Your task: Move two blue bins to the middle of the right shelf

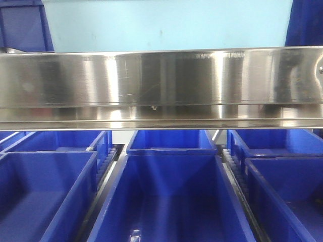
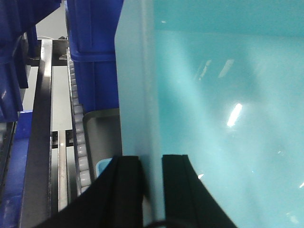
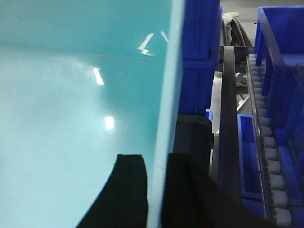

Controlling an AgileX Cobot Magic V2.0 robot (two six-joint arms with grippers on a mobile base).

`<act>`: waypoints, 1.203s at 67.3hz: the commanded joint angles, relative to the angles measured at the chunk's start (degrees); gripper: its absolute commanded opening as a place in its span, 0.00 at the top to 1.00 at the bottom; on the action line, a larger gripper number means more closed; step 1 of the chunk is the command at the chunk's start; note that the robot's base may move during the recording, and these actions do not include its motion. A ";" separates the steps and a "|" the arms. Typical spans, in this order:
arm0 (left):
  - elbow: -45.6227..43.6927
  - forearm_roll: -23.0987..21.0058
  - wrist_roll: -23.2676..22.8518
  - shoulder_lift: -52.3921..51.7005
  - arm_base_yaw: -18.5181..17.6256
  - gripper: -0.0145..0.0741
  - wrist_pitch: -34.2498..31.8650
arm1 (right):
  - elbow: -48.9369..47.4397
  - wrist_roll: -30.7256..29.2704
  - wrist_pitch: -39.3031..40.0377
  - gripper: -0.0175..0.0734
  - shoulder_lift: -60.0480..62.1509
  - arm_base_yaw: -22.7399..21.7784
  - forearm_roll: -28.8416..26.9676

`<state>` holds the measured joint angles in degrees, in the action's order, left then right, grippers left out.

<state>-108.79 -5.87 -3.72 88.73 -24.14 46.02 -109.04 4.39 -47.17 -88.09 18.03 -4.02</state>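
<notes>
A pale blue bin fills both wrist views, and I hold it from both sides. In the left wrist view my left gripper (image 2: 152,160) is shut on the bin's (image 2: 228,95) left wall, one black finger (image 2: 127,180) outside and one inside. In the right wrist view my right gripper (image 3: 156,161) is shut on the bin's (image 3: 71,95) right wall in the same way. From the front view the pale bin (image 1: 166,25) shows above the steel shelf beam (image 1: 161,85). Neither gripper appears in the front view.
Below the beam stand dark blue bins in rows: left (image 1: 40,191), middle (image 1: 171,201), right (image 1: 287,191). More dark blue bins (image 2: 92,42) (image 3: 199,52) sit close beside the held bin. Roller tracks (image 2: 78,137) (image 3: 266,142) and black rails run alongside.
</notes>
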 commanded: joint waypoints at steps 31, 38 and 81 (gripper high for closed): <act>-0.59 -3.96 0.00 -0.83 -0.60 0.96 -1.44 | -0.70 -0.85 0.79 0.97 0.71 0.45 -2.61; -0.59 -3.96 0.00 0.10 -0.60 0.96 2.02 | -0.70 -0.85 -2.41 0.97 -0.49 0.45 -2.61; -0.59 -3.71 0.00 7.32 -0.60 0.96 16.09 | -0.70 -0.85 -12.82 0.97 -6.67 0.34 -1.46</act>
<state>-108.84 -5.51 -4.06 96.08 -24.02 60.96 -109.20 4.39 -59.84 -94.80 18.03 -3.07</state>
